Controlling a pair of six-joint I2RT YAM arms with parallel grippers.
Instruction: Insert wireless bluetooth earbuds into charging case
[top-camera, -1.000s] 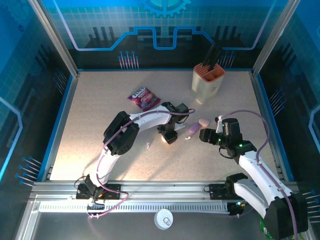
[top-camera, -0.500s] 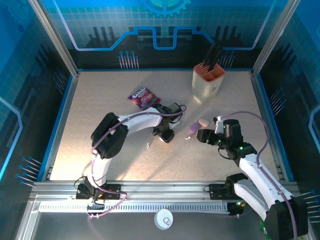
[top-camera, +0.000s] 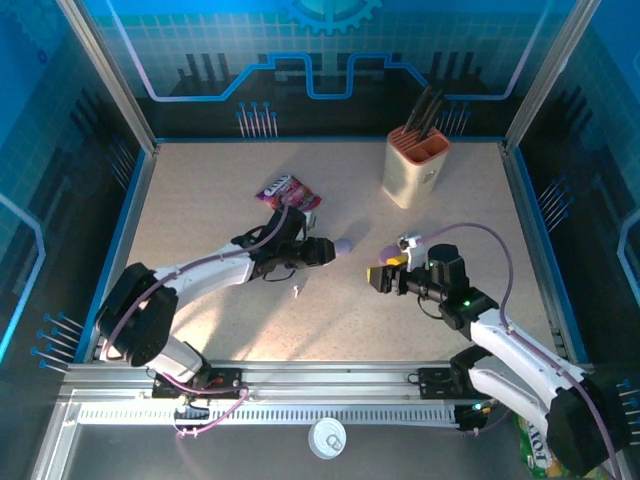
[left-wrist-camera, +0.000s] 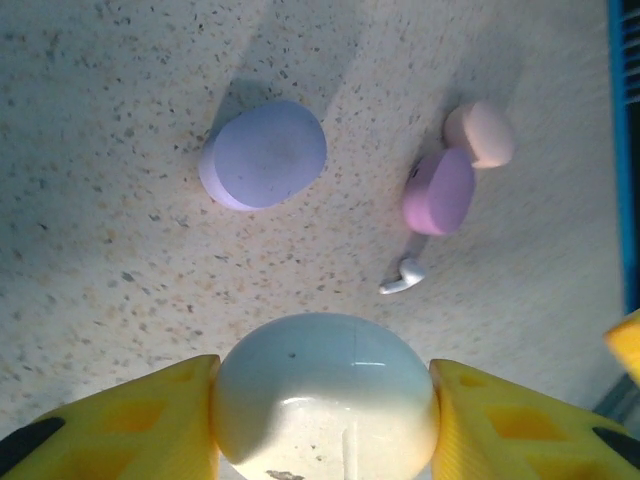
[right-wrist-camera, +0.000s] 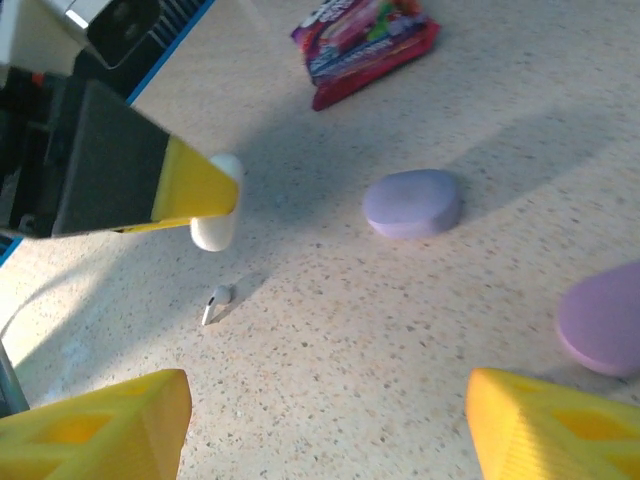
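My left gripper (left-wrist-camera: 325, 400) is shut on a white egg-shaped charging case (left-wrist-camera: 325, 385), held just above the table; from above the left gripper (top-camera: 320, 250) lies left of centre. A lilac case (left-wrist-camera: 265, 152) lies closed just beyond it. Farther off sit a purple case (left-wrist-camera: 440, 190) and a pale pink case (left-wrist-camera: 480, 133), with a white earbud (left-wrist-camera: 403, 275) beside them. Another white earbud (right-wrist-camera: 217, 300) lies on the table near the held case (right-wrist-camera: 215, 220). My right gripper (right-wrist-camera: 325, 425) is open and empty, hovering over the table (top-camera: 380, 277).
A red snack packet (top-camera: 288, 192) lies at the back left of centre. A beige holder with dark utensils (top-camera: 415, 165) stands at the back right. The lilac case (top-camera: 344, 243) sits between the two grippers. Blue walls ring the table (top-camera: 200, 200).
The left arm has risen and turned with the white case, uncovering the lilac case. The right gripper has moved left, over the spot of the purple and pink cases.
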